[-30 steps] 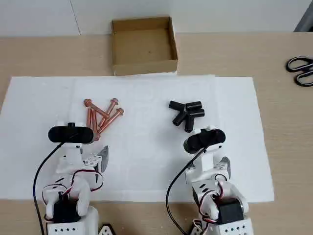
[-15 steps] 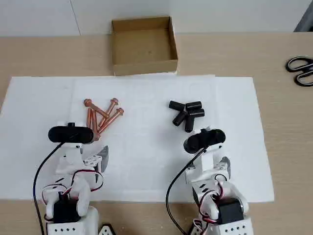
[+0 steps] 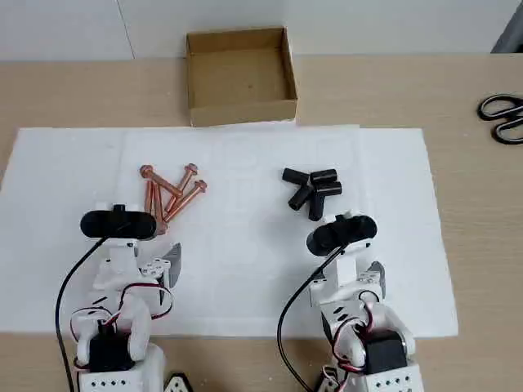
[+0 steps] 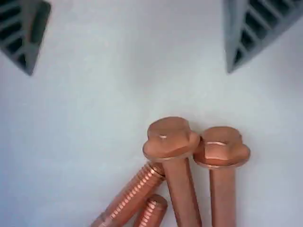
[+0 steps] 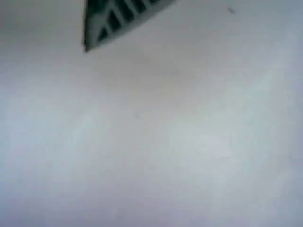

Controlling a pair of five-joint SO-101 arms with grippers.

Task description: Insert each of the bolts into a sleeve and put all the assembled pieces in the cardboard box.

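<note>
Left tool is hanging low over the white sheet with its jaws standing wide apart, and the copper bolts are lying in a loose pile on the sheet just beyond it. Right tool is hovering over bare sheet near the heap of black sleeves, and I cannot tell whether it is apart or together. Farther back, the cardboard box is sitting open-topped on the desk at the sheet's far edge.
</note>
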